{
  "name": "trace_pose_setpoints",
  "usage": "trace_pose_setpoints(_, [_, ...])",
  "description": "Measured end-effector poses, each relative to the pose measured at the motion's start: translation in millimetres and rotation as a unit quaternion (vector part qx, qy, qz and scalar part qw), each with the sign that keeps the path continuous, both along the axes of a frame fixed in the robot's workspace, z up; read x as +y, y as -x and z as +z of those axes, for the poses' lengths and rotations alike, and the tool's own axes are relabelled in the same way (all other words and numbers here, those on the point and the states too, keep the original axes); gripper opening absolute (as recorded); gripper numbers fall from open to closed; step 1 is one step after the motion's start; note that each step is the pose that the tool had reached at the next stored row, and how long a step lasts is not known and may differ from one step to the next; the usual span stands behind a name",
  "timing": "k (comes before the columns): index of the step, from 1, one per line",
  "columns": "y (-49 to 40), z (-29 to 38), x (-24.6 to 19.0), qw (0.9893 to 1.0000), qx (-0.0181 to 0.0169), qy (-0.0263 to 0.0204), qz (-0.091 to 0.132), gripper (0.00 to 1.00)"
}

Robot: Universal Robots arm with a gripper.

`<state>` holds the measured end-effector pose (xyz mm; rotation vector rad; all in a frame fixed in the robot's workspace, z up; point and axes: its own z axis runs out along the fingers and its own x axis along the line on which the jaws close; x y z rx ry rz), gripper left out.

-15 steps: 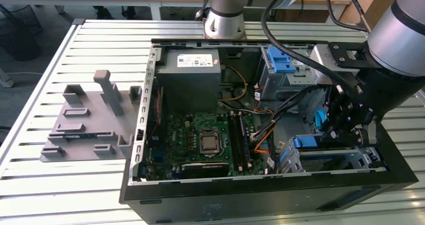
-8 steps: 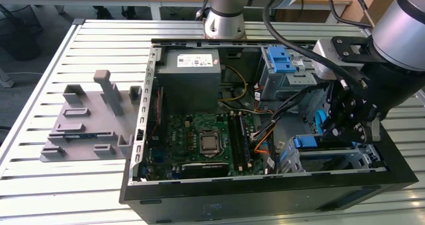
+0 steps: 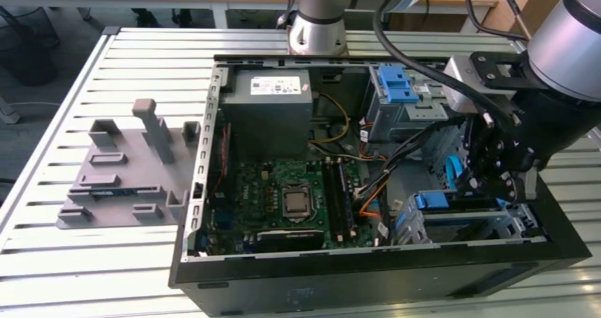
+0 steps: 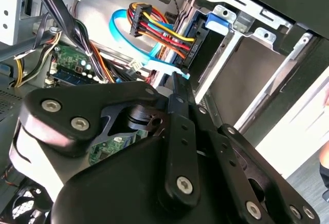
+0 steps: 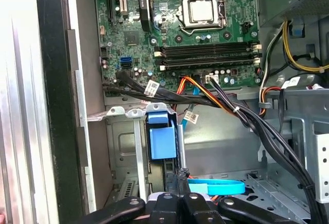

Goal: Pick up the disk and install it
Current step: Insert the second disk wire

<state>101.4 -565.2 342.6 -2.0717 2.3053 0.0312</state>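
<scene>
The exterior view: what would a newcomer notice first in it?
An open computer case lies on a slatted metal table, its green motherboard exposed. The black gripper reaches down into the drive cage at the exterior view's right, just above a blue latch. A grey fixture sits beside the case.

Disk (image 5: 161,143) seated upright in drive bay slot (blue plastic edge frame showing), near the case's front corner.

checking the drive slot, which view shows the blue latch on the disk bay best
The first wrist view: the blue latch faces the camera, unobstructed. The exterior view shows it to the left of the gripper; the second wrist view shows it edge-on.
</scene>
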Motion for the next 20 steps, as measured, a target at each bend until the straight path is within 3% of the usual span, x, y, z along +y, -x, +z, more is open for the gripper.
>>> trace_pose_setpoints(12, [-6.4, -7.5, 0.0, 1.0, 0.0, 0.0001, 0.0, 0.11])
trace_pose_setpoints(20, [-7.0, -7.1, 0.0, 1.0, 0.0, -0.0001, 0.0, 0.11])
